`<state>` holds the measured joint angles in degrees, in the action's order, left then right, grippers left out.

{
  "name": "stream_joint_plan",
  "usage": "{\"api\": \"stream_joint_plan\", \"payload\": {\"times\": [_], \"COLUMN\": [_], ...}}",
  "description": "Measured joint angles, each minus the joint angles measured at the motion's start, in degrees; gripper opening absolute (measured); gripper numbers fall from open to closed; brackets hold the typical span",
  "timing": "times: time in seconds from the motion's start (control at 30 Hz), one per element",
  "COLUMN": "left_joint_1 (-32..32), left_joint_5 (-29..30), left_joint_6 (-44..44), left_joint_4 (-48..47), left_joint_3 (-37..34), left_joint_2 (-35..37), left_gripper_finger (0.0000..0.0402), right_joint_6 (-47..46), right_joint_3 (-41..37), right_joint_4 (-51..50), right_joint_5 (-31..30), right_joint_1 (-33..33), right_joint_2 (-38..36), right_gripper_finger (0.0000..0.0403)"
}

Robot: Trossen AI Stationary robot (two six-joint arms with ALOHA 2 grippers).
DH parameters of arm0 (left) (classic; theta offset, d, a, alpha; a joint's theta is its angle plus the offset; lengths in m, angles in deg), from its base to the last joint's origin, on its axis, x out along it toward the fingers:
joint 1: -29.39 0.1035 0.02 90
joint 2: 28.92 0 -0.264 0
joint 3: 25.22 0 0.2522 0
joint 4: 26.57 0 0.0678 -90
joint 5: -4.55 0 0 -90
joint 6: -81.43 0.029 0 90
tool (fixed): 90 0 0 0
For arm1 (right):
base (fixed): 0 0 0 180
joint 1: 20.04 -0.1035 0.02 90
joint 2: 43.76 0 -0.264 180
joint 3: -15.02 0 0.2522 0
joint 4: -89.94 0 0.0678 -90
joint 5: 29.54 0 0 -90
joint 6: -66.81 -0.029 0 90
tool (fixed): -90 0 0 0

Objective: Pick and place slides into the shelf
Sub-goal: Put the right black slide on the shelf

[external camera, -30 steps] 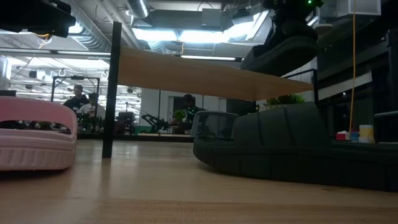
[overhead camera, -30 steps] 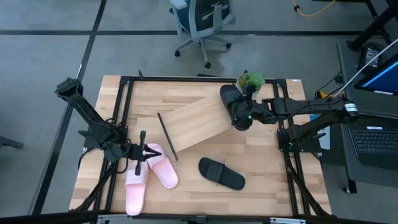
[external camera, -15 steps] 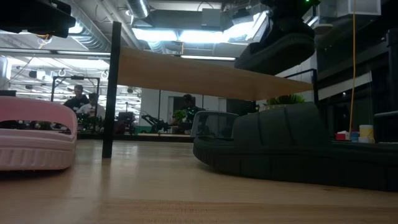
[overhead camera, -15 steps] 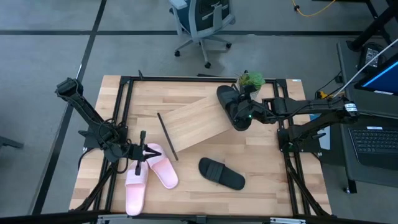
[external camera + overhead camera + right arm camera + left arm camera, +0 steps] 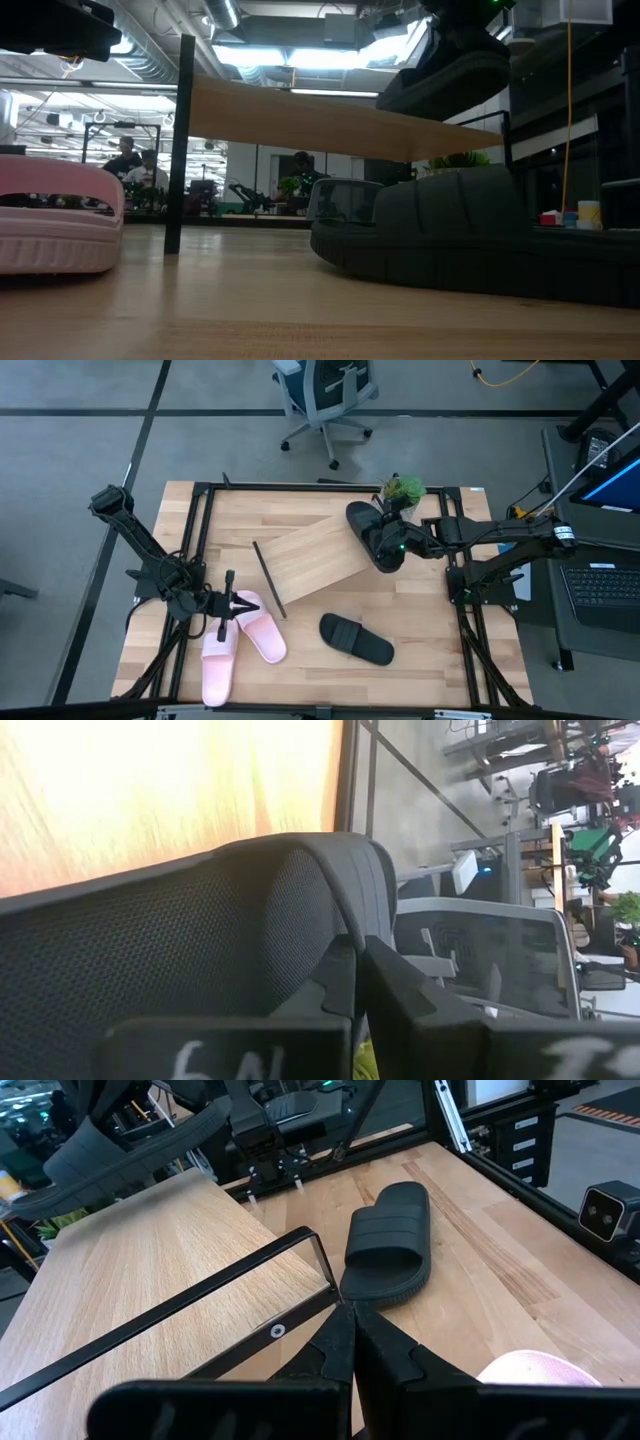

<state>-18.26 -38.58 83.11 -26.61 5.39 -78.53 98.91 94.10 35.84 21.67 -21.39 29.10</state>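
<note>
One black slide [image 5: 366, 525] is up in the air over the right end of the shelf [image 5: 312, 556], a slanted light-wood board with a black end rod [image 5: 270, 580]. My right gripper [image 5: 396, 546] is shut on it. In the low view this slide [image 5: 445, 75] hangs tilted above the board [image 5: 330, 120]. The other black slide [image 5: 356, 639] lies sole-down on the table near the front edge. Two pink slides [image 5: 262, 627] [image 5: 218, 665] lie at the front left. My left gripper [image 5: 238, 605] is shut above them, holding nothing [image 5: 352, 1325]. My right gripper [image 5: 357, 970] pinches the black slide by the edge of its strap [image 5: 335, 905] between its two fingers. It comes from the table's right side, slanting down. The slide is lifted clear, tilted, above the shelf's right end.
A small green plant [image 5: 402, 489] stands at the far right of the table, just behind the held slide. Black frame rails [image 5: 205, 540] run along the table's sides. There is bare wood between the shelf and the near black slide. An office chair [image 5: 325, 395] stands beyond the far edge.
My right gripper has carried the black slide a little toward the table's left, farther over the shelf's right end. It has stayed shut on the slide.
</note>
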Motion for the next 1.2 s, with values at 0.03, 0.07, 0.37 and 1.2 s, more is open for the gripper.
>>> {"api": "stream_joint_plan", "payload": {"times": [0.03,0.07,0.37,1.2], "left_joint_1": [0.0,0.0,0.0,0.0], "left_joint_5": [0.0,0.0,0.0,0.0], "left_joint_6": [0.0,0.0,0.0,-0.1], "left_joint_4": [0.0,0.0,0.0,-0.3], "left_joint_3": [0.0,0.0,0.0,0.0], "left_joint_2": [0.0,0.0,0.0,0.0], "left_gripper_finger": [0.0,0.0,0.0,0.0], "right_joint_6": [0.0,0.0,0.0,1.4], "right_joint_3": [0.0,0.0,0.0,0.0], "right_joint_4": [0.0,0.1,0.3,-1.1], "right_joint_5": [0.0,0.0,-0.1,-0.5], "right_joint_1": [0.0,0.0,0.0,3.4], "right_joint_2": [0.0,0.0,1.8,3.3], "right_gripper_finger": [0.0012,0.0012,0.0012,0.0012]}}
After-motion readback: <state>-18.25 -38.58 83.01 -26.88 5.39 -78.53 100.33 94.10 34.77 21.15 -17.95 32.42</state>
